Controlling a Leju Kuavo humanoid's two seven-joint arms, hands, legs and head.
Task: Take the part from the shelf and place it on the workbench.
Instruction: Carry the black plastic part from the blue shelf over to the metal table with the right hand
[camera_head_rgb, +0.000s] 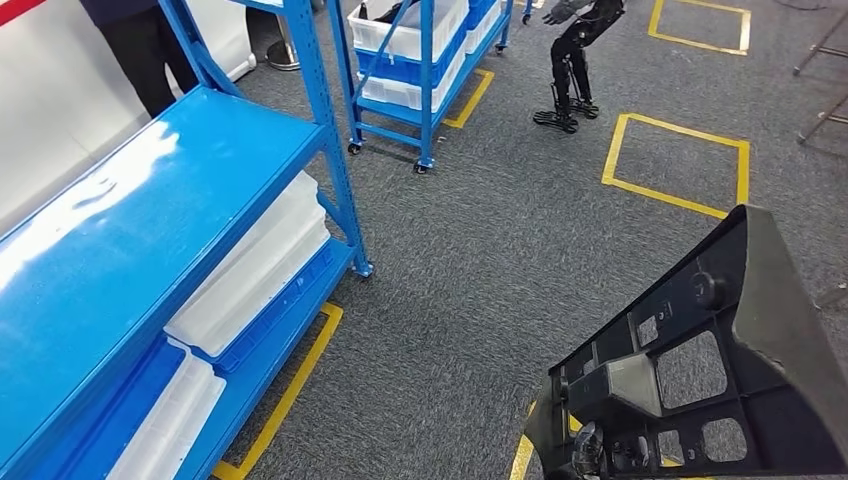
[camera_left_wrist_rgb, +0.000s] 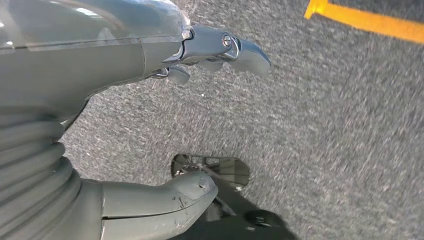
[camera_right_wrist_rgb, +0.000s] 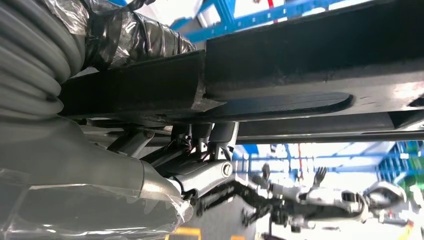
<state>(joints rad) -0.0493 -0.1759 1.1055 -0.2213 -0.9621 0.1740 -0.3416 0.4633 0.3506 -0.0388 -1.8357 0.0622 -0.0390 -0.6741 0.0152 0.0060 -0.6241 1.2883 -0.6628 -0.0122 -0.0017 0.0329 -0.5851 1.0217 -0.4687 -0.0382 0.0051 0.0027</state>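
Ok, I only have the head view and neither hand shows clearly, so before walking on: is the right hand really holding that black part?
Observer: Yes. The right wrist view shows the right hand gripping the black part, fingers against it.
Operator: And the left hand?
Observer: The left hand holds nothing, with its thumb and fingers apart.
Operator: What's beneath it?
Observer: Grey carpet, with a yellow floor line nearby.

A big blue metal shelf stands on the grey carpet floor. Its shiny top board is bare. On the board below lie milky white plastic boxes side by side. A second blue metal shelf on little wheels stands farther off, holding white boxes too. Yellow tape lines make squares on the carpet.
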